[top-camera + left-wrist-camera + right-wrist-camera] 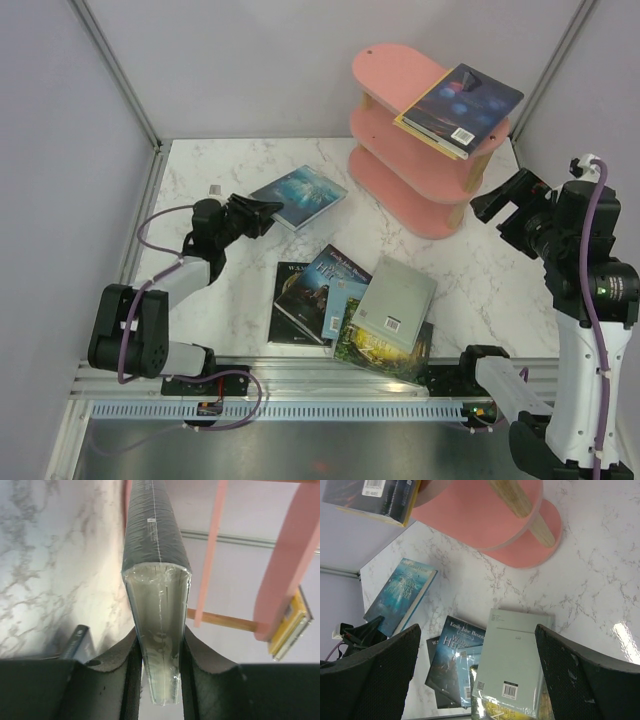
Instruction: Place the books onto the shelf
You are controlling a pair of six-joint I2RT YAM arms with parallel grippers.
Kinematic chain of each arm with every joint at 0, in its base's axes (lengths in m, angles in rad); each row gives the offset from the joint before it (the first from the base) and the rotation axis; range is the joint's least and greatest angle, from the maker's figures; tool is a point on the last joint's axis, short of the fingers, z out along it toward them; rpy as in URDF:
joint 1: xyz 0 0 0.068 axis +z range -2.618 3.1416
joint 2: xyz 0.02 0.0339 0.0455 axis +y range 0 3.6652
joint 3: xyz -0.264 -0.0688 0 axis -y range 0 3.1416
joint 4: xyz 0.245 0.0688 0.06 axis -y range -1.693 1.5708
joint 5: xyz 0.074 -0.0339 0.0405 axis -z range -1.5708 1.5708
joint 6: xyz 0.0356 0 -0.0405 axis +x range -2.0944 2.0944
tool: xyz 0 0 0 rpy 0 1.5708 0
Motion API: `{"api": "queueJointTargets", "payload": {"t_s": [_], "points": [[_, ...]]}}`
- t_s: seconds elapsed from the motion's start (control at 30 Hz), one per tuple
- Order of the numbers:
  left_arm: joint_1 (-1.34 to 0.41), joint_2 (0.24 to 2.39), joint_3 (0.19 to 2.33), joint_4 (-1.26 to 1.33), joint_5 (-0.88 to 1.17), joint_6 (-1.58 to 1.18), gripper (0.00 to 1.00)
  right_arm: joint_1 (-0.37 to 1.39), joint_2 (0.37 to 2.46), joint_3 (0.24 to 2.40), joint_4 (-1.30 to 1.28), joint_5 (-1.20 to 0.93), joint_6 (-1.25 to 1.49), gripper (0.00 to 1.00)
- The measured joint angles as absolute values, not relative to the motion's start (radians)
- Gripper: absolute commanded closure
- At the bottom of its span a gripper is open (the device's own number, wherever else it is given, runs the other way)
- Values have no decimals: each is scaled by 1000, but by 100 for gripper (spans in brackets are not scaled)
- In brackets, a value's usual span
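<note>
Pickup is on: left claw (265, 213) pinches the teal book (305, 192), tightly it seems. Next, lift it to the shelf (390, 65).

Bright, even overhead light; soft shadows; glare patch on table (626, 632); close-up book (159, 645) slightly soft.
</note>
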State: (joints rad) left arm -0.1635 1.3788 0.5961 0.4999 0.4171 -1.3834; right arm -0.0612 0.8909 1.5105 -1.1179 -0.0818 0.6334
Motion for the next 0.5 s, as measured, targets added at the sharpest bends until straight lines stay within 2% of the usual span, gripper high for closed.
{"api": "queueJointTargets", "payload": {"t_s": [0.17, 0.5], "points": [[-205, 1394, 635, 591, 418, -1456, 98, -58, 889, 1575, -1117, -82, 634, 2], [-365, 1423, 854, 636, 417, -1479, 98, -49, 852, 1672, -1117, -78, 630, 2]]}}
